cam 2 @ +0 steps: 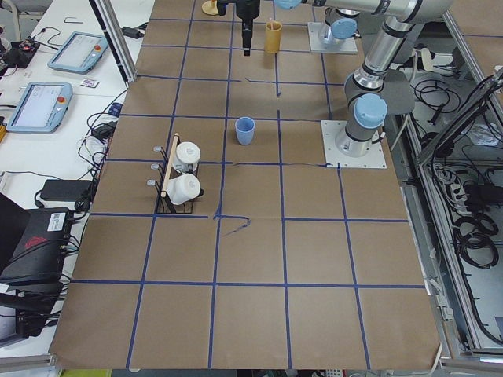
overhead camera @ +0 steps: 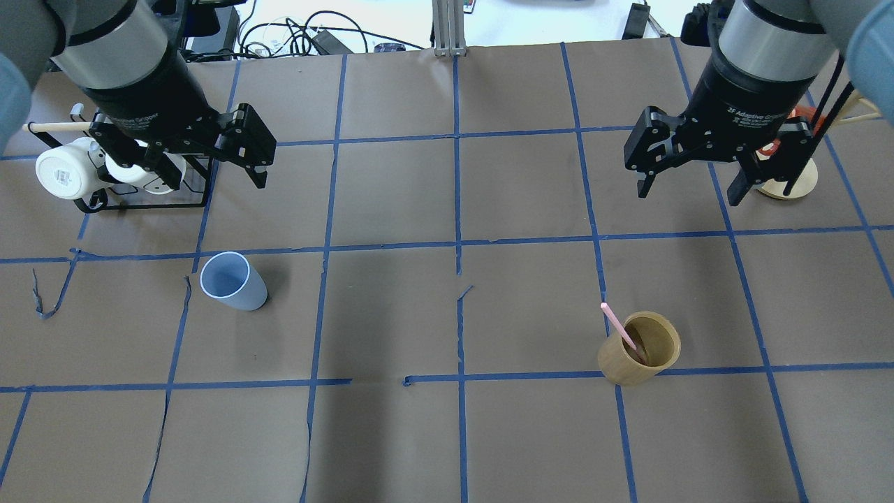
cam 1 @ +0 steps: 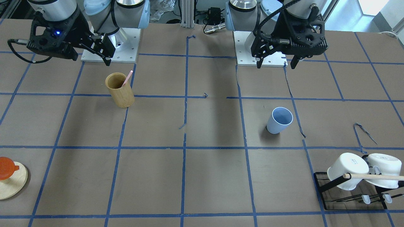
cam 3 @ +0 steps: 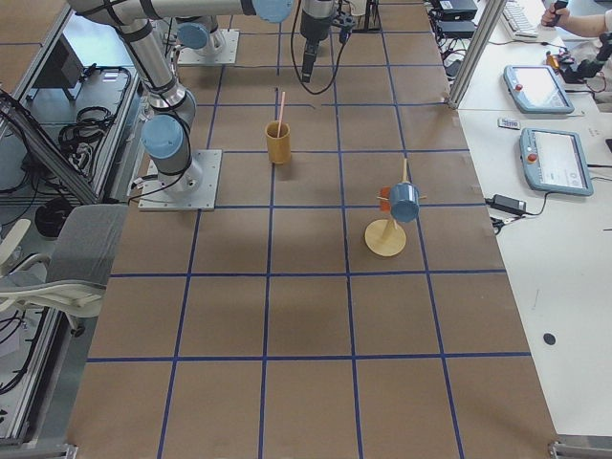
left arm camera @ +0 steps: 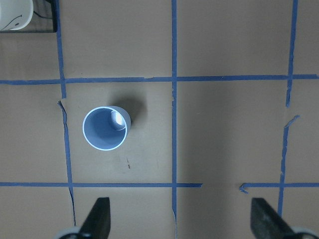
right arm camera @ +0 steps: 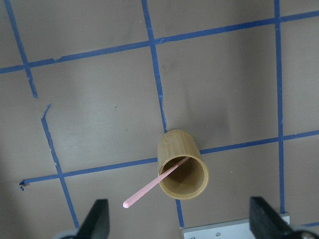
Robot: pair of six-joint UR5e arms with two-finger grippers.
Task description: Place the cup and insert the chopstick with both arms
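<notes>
The light blue cup (cam 1: pixel 279 121) stands upright on the brown paper, also seen in the overhead view (overhead camera: pixel 234 283) and the left wrist view (left arm camera: pixel 105 128). The pink chopstick (cam 1: pixel 127 78) leans inside the tan bamboo holder (cam 1: pixel 120 91), with its top sticking out; both show in the overhead view (overhead camera: pixel 618 327) and the right wrist view (right arm camera: pixel 154 186). My left gripper (overhead camera: pixel 213 175) hangs open and empty high above the table, just beyond the cup. My right gripper (overhead camera: pixel 688 192) hangs open and empty high above the table, beyond the holder (overhead camera: pixel 639 349).
A black rack (overhead camera: pixel 150 202) with two white mugs (cam 1: pixel 348 170) stands at the far left of the table. A round wooden stand (cam 1: pixel 14 186) bearing an orange item stands at the far right. Blue tape lines form a grid on the paper.
</notes>
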